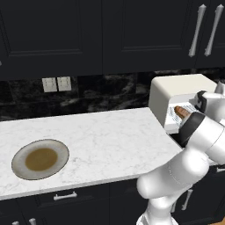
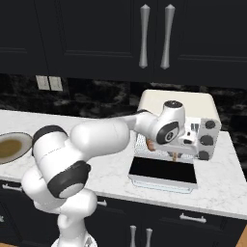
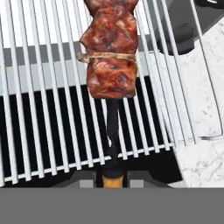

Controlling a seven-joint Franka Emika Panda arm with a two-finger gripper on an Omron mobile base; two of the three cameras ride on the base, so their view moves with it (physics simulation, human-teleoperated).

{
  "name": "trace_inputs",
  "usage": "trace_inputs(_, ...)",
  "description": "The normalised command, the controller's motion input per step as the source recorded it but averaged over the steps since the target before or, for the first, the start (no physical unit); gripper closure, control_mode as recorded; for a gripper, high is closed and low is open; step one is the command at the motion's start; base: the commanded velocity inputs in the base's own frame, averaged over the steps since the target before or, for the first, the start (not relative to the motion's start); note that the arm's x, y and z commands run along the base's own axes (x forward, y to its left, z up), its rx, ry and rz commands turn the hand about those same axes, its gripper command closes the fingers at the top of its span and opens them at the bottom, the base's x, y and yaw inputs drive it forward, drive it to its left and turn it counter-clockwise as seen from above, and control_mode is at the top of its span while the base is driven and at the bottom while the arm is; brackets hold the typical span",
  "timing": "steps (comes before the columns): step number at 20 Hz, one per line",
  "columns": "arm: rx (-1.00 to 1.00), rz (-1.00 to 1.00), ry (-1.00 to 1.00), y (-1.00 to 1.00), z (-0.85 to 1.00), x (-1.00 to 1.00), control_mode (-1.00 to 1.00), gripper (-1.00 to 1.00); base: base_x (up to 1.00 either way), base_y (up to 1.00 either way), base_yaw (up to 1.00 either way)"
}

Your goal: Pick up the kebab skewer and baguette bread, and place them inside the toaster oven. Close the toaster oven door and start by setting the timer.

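Observation:
My gripper (image 3: 111,177) is shut on the light-brown handle of the kebab skewer (image 3: 110,52). Its reddish-brown meat chunks lie over the wire rack (image 3: 48,109); whether they touch the wires I cannot tell. The rack belongs to the cream-white toaster oven (image 2: 176,101) (image 1: 176,90), and my hand (image 2: 185,140) reaches into its mouth. The toaster oven door (image 2: 164,171) hangs open, its dark glass lying flat in front. A golden-brown oblong piece (image 1: 181,112) on the rack looks like the baguette bread.
Three dark knobs (image 2: 207,140) line the oven's right side. A round plate (image 1: 40,159) with a brown centre sits at the counter's front left. Dark cabinets hang above, and bare white marble counter (image 1: 110,140) lies between plate and oven.

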Motion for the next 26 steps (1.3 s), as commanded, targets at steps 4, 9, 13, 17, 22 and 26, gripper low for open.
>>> trace_inputs(4, 0.00, 0.11, 0.00, -0.42, -0.05, 0.00, -1.00, 1.00, 0.00, 0.00, 0.00)
trace_inputs(9, 0.00, 0.13, 0.00, -0.29, 0.00, 0.00, -1.00, 1.00, 0.00, 0.00, 0.00)
trace_inputs(13, 0.00, 0.12, 0.00, -0.09, 0.00, 0.00, -1.00, 1.00, 0.00, 0.00, 0.00)
trace_inputs(17, 0.00, 0.12, 0.00, -0.04, -0.07, 0.00, -1.00, 1.00, 0.00, 0.00, 0.00)
trace_inputs(22, 0.00, 0.11, 0.00, -0.02, -0.11, -0.02, -1.00, 1.00, 0.00, 0.00, 0.00)
trace_inputs(26, -0.01, 0.09, 0.00, 0.00, -0.10, -0.10, -1.00, 1.00, 0.00, 0.00, 0.00)
